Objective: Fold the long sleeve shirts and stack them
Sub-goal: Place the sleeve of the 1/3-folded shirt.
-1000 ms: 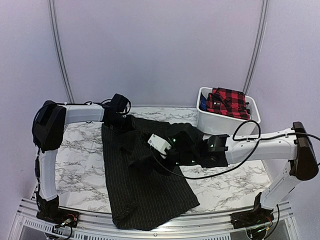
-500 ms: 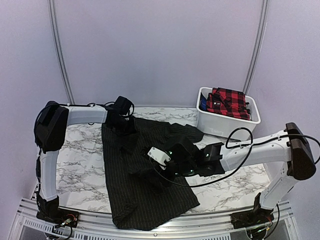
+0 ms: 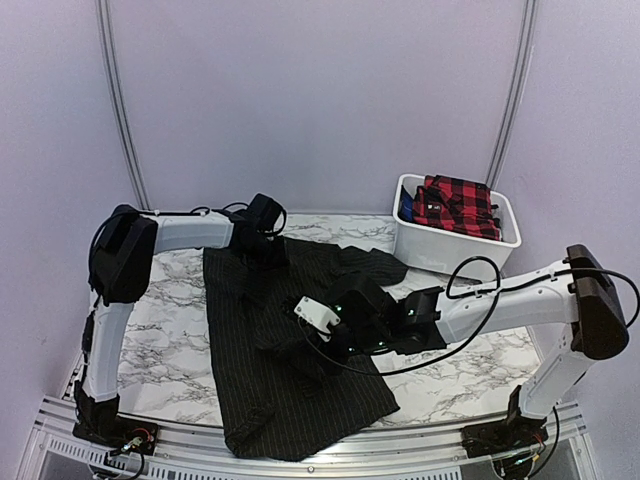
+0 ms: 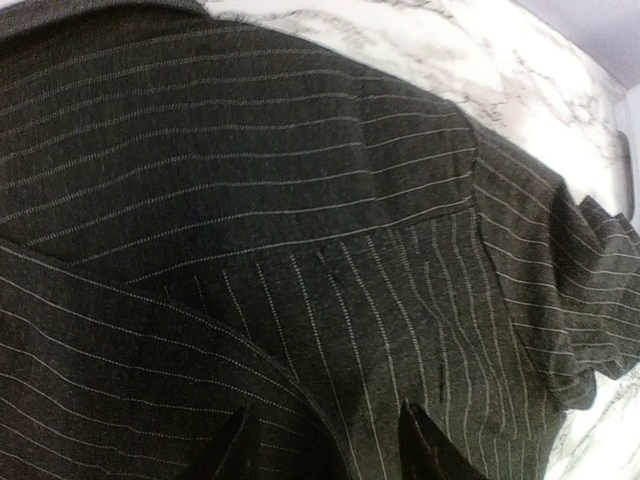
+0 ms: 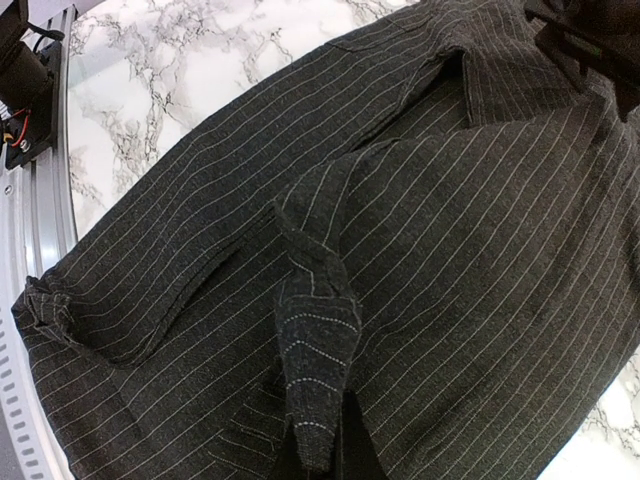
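Observation:
A black pinstriped long sleeve shirt (image 3: 290, 370) lies spread on the marble table. My left gripper (image 3: 262, 237) is at the shirt's far collar edge. In the left wrist view its fingers stand apart just over the cloth (image 4: 300, 200), so the left gripper (image 4: 325, 455) is open, with a fold running between them. My right gripper (image 3: 298, 338) is over the middle of the shirt. In the right wrist view the right gripper (image 5: 322, 458) is shut on the sleeve cuff (image 5: 315, 350), which is pulled across the body of the shirt. A red-and-black plaid shirt (image 3: 455, 203) lies in the bin.
A white bin (image 3: 430, 250) stands at the back right of the table and holds the plaid shirt. Bare marble (image 3: 160, 320) shows left of the shirt and at the front right (image 3: 470, 370). The metal front rail (image 5: 40, 230) runs along the near edge.
My right gripper has carried the sleeve cuff nearer, over the shirt's middle. My left gripper has slid to the right along the collar edge.

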Available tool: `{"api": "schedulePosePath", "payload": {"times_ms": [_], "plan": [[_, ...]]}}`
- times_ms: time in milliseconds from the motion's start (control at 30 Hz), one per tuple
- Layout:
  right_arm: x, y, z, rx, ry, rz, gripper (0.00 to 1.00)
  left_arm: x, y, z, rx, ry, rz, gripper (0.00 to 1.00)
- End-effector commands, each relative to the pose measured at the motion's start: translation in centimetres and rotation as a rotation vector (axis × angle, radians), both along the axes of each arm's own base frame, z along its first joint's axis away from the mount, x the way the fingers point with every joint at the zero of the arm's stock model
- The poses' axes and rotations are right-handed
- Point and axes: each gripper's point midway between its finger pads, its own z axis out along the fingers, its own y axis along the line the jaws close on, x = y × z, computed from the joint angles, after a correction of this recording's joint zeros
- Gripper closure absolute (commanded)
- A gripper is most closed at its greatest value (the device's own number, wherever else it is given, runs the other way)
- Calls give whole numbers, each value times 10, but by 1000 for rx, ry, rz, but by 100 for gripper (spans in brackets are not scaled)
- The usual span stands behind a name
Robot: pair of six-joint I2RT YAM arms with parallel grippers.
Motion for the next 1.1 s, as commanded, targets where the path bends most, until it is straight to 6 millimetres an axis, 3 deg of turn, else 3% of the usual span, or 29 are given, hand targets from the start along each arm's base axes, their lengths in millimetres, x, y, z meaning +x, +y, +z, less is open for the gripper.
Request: {"api": "schedulePosePath", "payload": {"times_ms": [0,133,267,500,700,1067], "plan": [[0,6,3,17,-2,-5,100,-2,9,-23,94,42,26,57],[2,4,4,10,-4,-13,100,2,10,-19,97,27,40,71],[13,-2,9,-46,-49,-76,100,11,9,-1,94,-18,47,82],[42,-31,30,-191,-161,-254,100,24,11,27,72,-79,65,100],[58,-49,65,-211,-248,-356,100,35,12,40,31,-109,71,100],[82,-93,105,-371,-433,-530,100,54,21,68,-57,-180,122,100]]}}
